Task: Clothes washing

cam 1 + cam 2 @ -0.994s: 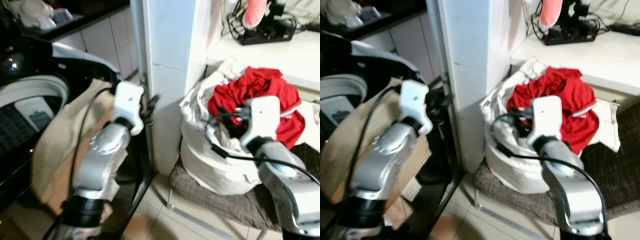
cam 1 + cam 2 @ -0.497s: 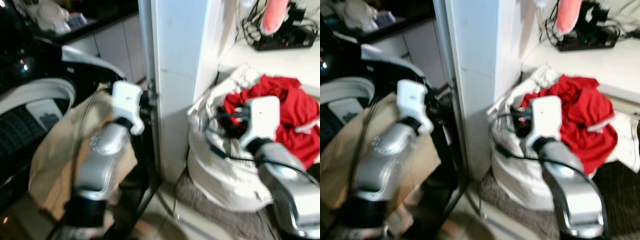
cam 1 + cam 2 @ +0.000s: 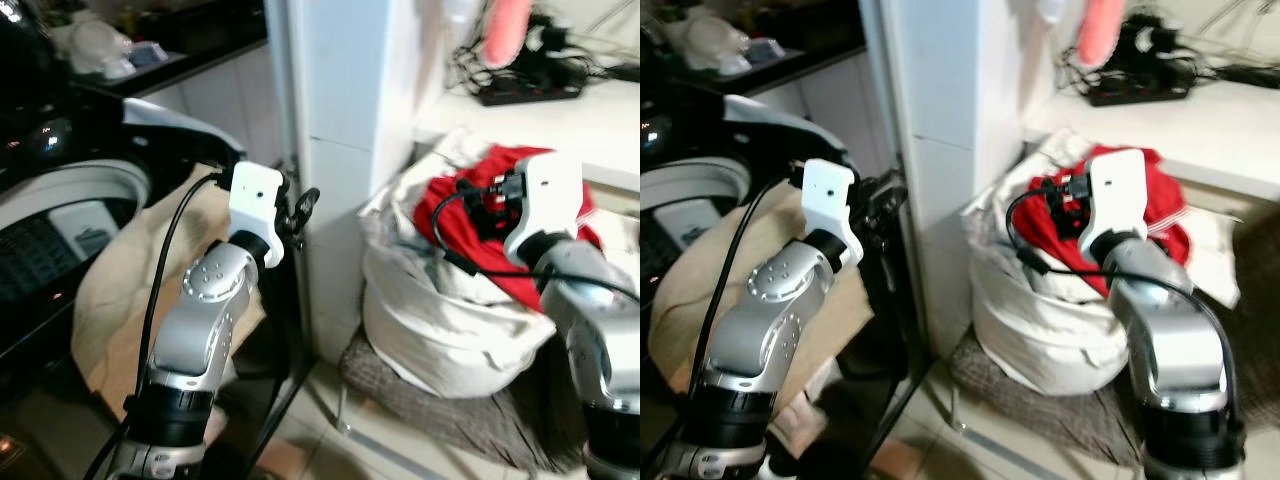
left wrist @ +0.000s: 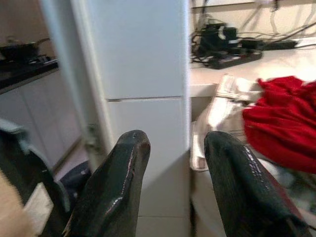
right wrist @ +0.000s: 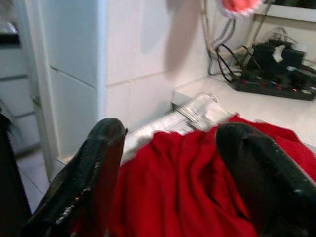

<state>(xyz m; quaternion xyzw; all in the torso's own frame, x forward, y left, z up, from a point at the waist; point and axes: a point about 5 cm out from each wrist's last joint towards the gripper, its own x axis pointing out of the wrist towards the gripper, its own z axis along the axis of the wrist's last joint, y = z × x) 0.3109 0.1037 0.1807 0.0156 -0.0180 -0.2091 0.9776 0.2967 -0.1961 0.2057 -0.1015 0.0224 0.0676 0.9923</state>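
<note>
The red garment (image 3: 470,215) lies heaped on top of a full white laundry bag (image 3: 440,320), which sits on a checked cushion (image 3: 430,400) just beside a white tiled pillar (image 3: 345,150). Pale cloth (image 5: 182,118) with a seamed band shows at the bag's mouth beside the red fabric.

The right end effector (image 5: 170,163) is held just over the red garment, its two black fingers (image 5: 94,168) wide apart with red cloth between them; they grip nothing. In the head views its white wrist housing (image 3: 545,200) sits at the far side of the heap, a black cable (image 3: 470,275) looping from it across the bag.

The left end effector (image 4: 173,148) is raised on the other side of the pillar, fingers (image 4: 121,177) spread apart and empty, pointing at the pillar's face. Its silver arm (image 3: 205,320) rises in front of a beige cloth (image 3: 110,290) that hangs by the open washing machine (image 3: 70,220), whose grey door rim curves at the left.

Behind the bag runs a white worktop (image 3: 600,115) carrying a black power strip (image 3: 530,90) with tangled cables, and something pink (image 3: 505,30) hangs above it. The floor (image 3: 330,450) is pale tile
</note>
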